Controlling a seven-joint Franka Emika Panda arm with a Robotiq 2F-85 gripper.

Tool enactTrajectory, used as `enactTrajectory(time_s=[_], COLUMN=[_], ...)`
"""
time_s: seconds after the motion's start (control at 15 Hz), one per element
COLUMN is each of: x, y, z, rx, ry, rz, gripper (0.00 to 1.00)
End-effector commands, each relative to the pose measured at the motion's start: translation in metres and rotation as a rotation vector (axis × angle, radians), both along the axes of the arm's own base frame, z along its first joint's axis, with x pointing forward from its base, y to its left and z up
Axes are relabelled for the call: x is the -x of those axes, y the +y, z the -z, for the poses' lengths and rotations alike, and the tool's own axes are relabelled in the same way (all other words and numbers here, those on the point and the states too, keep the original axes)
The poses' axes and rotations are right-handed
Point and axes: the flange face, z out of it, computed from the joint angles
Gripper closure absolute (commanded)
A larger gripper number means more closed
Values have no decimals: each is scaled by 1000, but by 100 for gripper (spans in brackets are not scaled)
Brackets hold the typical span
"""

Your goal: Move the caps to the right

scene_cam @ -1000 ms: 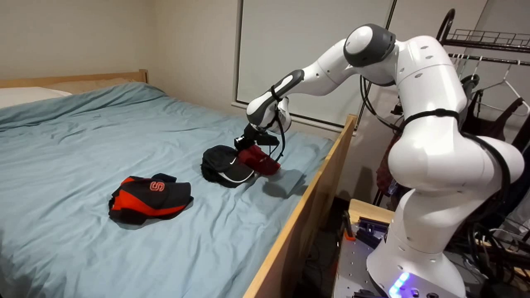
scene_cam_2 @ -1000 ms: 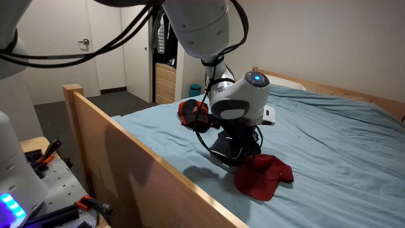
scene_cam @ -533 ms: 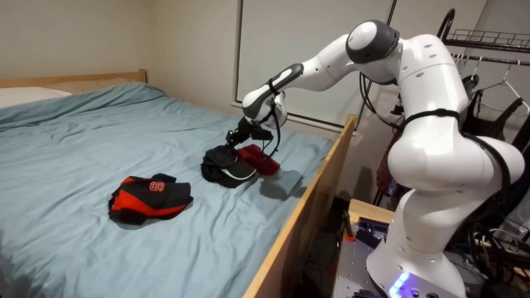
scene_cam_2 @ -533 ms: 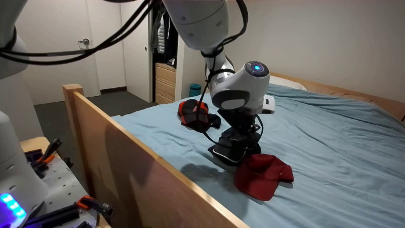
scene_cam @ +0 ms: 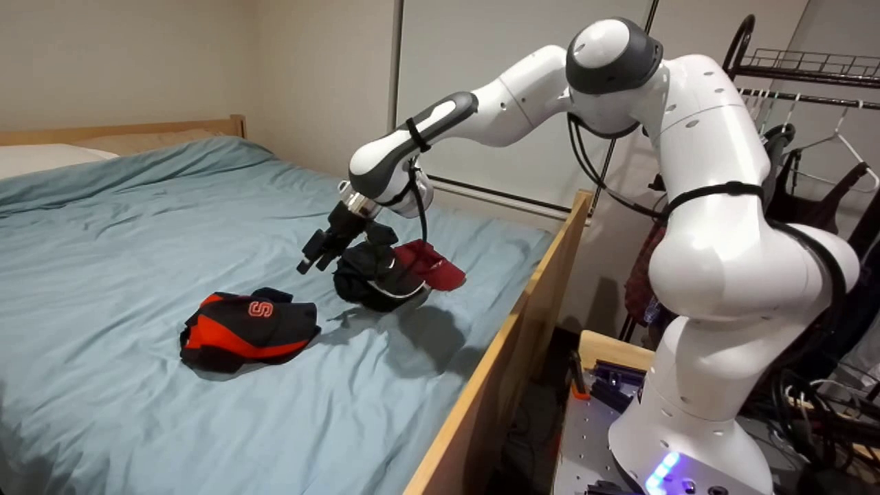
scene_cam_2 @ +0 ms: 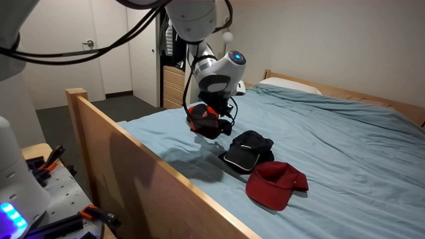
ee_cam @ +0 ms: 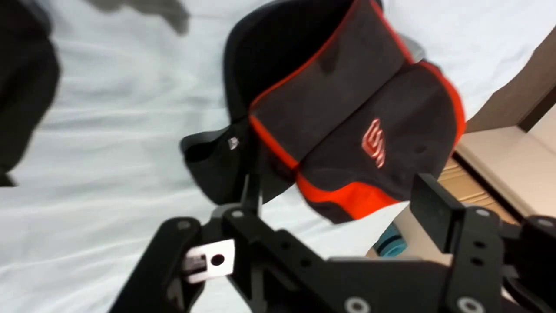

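Observation:
Three caps lie on the blue bed sheet. The black cap with orange-red panels (scene_cam: 251,330) is apart from the others and fills the middle of the wrist view (ee_cam: 347,117). A plain black cap with white brim edging (scene_cam_2: 244,154) touches the dark red cap (scene_cam_2: 270,189), nearer the footboard. Over the bed, between the orange-trimmed cap and the black one, hangs my gripper (scene_cam: 313,265). Seen in the wrist view, its fingers (ee_cam: 436,211) stand wide apart, holding nothing, with the orange-trimmed cap beyond them. Dark fabric at that view's left edge seems to be the black cap.
A wooden footboard (scene_cam_2: 159,169) rises between the bed and the robot's table (scene_cam: 581,440), where clamps are fixed. Walls border the bed's far sides. A teal roll (scene_cam_2: 205,94) stands on the floor past the bed edge. Cables hang from my arm.
My gripper has lifted off the black cap, opened, and travelled over toward the orange-trimmed cap. The black and red caps stay behind, side by side.

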Motion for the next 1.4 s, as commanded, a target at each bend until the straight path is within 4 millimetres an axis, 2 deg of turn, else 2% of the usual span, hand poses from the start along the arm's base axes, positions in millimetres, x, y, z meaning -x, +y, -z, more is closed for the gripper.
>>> enactTrajectory(time_s=[0.0,0.07,0.13,0.27,0.53,0.67,0.87,1.0,1.33], x=[3,5,1,0,-2,0,-4,-4,16], y=[55,63,61,72,66,56,34,21,4], z=[13,12,14,18,30,32,20,20,51], rx=[20,34,3,1,-9,-70,-112,-131,-172], ry=[56,91,61,72,77,62,-15,-37,143], rz=[-190,-236,-152,-163,-104,8,158,264,446], gripper=[0,0,0,0,0,0,0,0,0])
